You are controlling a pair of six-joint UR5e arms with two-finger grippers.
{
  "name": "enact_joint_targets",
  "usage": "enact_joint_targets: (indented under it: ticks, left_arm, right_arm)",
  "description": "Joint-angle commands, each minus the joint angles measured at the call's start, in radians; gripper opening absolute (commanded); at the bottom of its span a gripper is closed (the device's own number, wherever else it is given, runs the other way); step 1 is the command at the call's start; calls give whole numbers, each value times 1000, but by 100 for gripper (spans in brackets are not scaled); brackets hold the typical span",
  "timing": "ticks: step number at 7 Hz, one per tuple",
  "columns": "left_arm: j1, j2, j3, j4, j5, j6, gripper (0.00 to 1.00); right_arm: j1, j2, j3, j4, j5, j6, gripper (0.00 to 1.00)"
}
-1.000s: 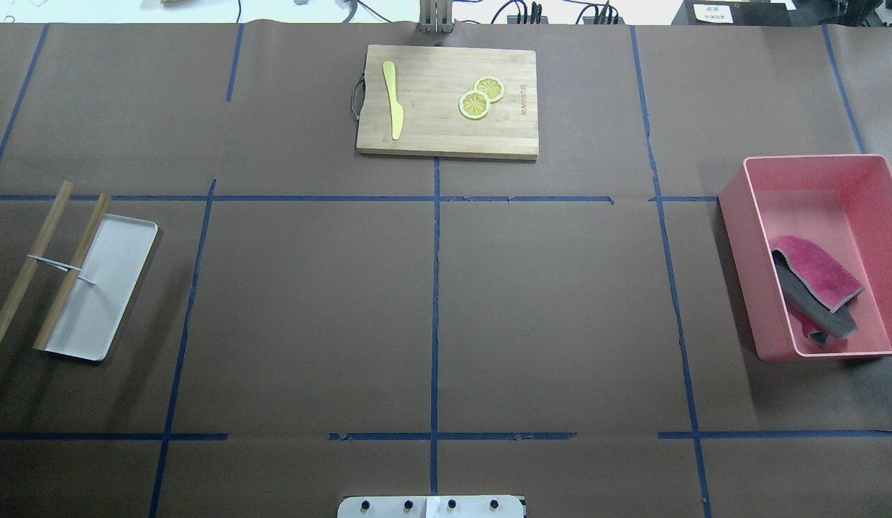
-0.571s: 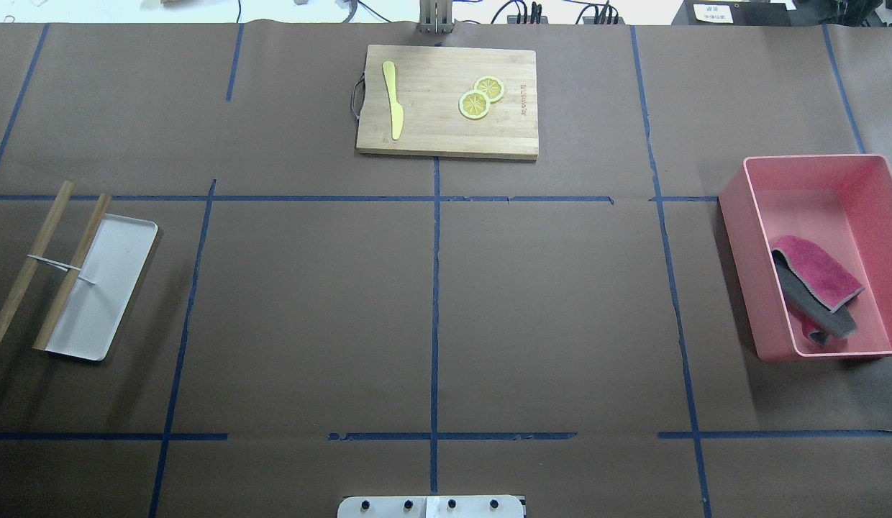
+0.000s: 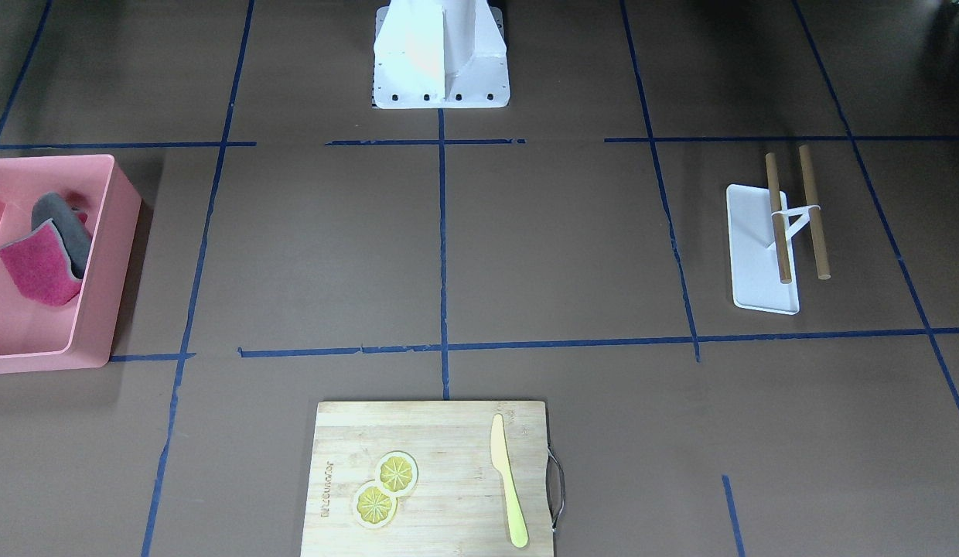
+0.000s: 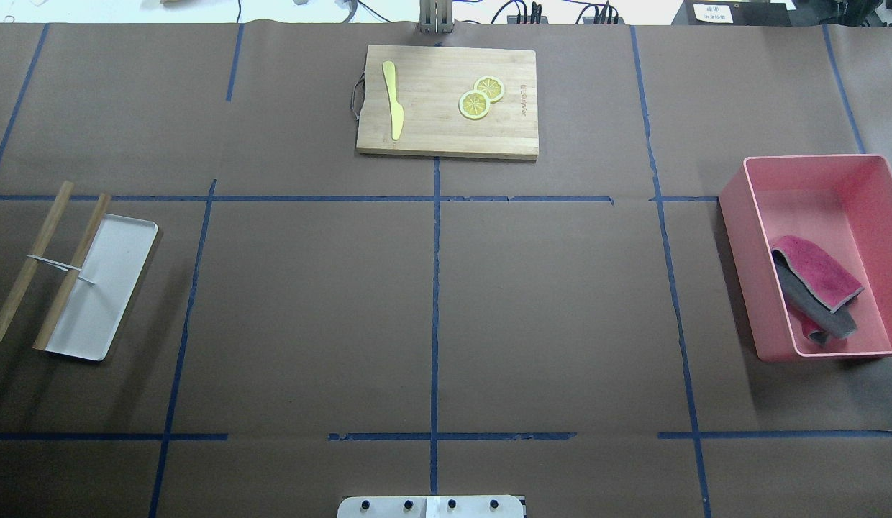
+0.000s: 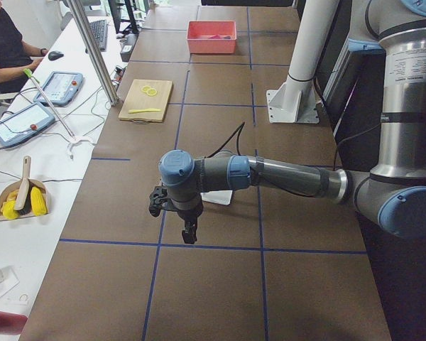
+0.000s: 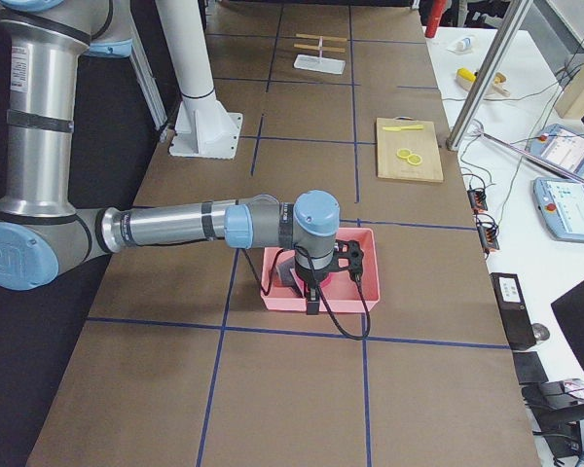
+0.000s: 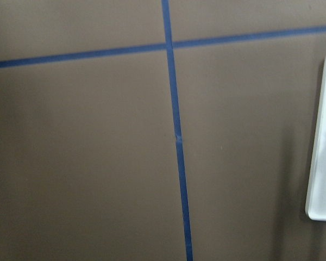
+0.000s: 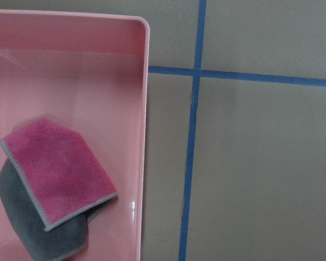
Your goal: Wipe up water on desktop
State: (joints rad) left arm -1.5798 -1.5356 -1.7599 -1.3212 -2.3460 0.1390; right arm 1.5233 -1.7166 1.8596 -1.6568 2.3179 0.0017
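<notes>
Fingers of your left gripper (image 5: pixel 189 234) and right gripper (image 6: pixel 313 304) show only from the side, so you cannot tell whether they're parted. Your desktop (image 4: pixel 309 309) lies under both, taped into rectangles. On it, a pink bin (image 4: pixel 737 237) near the right gripper holds 1 folded cloth (image 4: pixel 820 273); a white tray (image 4: pixel 119 288) sits near the left.

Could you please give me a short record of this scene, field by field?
desktop: dark brown, blue tape grid; no water visible
cloth: pink and grey, folded, inside the pink bin
cutting board: holds a yellow knife and two lemon slices
white tray: at the robot's left, with two wooden rods
left gripper: above the desktop near the white tray; jaws unclear
right gripper: near the pink bin; jaws unclear
</notes>
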Motion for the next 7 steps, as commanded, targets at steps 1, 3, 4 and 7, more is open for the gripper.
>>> enact_joint_targets:
  ticks: [1,3,4,7]
  left_arm:
    - [1,-20,20,-3,-2,-10,100]
    - [1,-20,20,8,-13,-9,100]
    - [1,-20,11,11,-39,-12,100]
    - [1,-12,4,0,-35,-18,100]
  right_arm:
    - [0,2,1,0,0,1,100]
    - [0,3,4,0,1,1,100]
    - [0,0,4,-1,3,1,100]
    - [0,2,1,-1,6,4,100]
